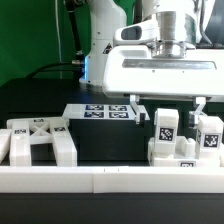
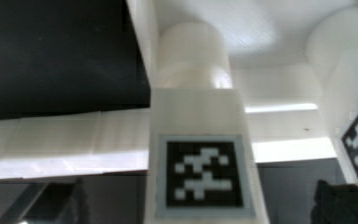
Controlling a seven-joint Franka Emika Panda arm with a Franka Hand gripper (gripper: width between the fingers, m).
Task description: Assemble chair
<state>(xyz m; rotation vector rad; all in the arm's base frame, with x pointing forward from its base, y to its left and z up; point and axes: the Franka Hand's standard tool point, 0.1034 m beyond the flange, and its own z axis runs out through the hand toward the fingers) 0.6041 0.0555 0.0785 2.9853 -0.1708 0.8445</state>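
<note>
White plastic chair post [image 1: 165, 128] stands upright at the exterior view's right. Its long axis is vertical and its tag face is toward that camera. You have the gripper [image 1: 168, 114] right above it, jaws spread wide with one on each side of the post. The fingers [image 1: 136, 110] are clear of it on both sides, so the claw is open and holding nothing.

The post sits on a chunkier white base block [image 1: 165, 153]; I can't tell if it's seated in or only resting. Just beside it, further to the exterior view's right, is a second tagged chair block [image 1: 210, 136], also upright. At the exterior view's left a cross-ribbed chair part [image 1: 38, 140] lies flat, broad face up, well apart from the post.

Behind, the marker board [image 1: 105, 112] lies flat on the black table [image 1: 40, 100]. A long white rail [image 1: 100, 180] runs across the front.

In the wrist view the post fills the centre. Its tag [image 2: 202, 172] is at one end and the far end is rounded. Dark finger shapes sit either side, with gaps to the post.
</note>
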